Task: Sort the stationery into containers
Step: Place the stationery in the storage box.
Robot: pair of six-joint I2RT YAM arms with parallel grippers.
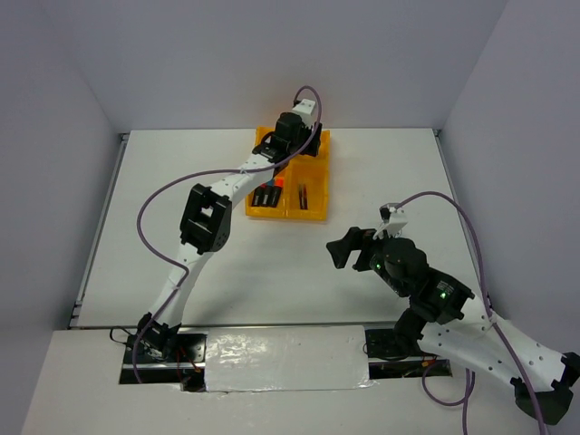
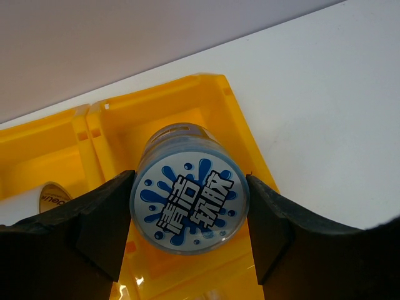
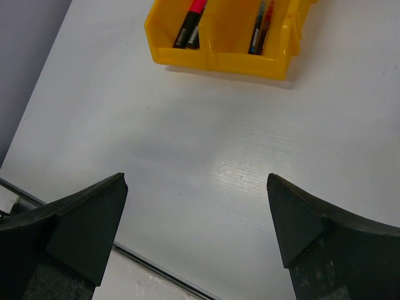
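Note:
The yellow-orange tray [image 1: 319,186] lies at the table's far middle. My left gripper [image 2: 189,189] is shut on a blue-white round tub [image 2: 190,209] and holds it above a far compartment of the tray [image 2: 232,115]. In the top view that gripper [image 1: 283,140] is over the tray's far part. A grey tape ring [image 2: 54,197] shows in the neighbouring compartment. Highlighters [image 3: 189,25] lie in the near left compartment, two thin pens [image 3: 261,22] in the near right one. My right gripper [image 3: 197,194] is open and empty over bare table, in front of the tray [image 3: 250,62].
Grey walls close in the white table at the back and both sides. A metal rail [image 3: 162,269] runs along the table's near edge. My right gripper [image 1: 349,245] hangs to the right of and nearer than the tray.

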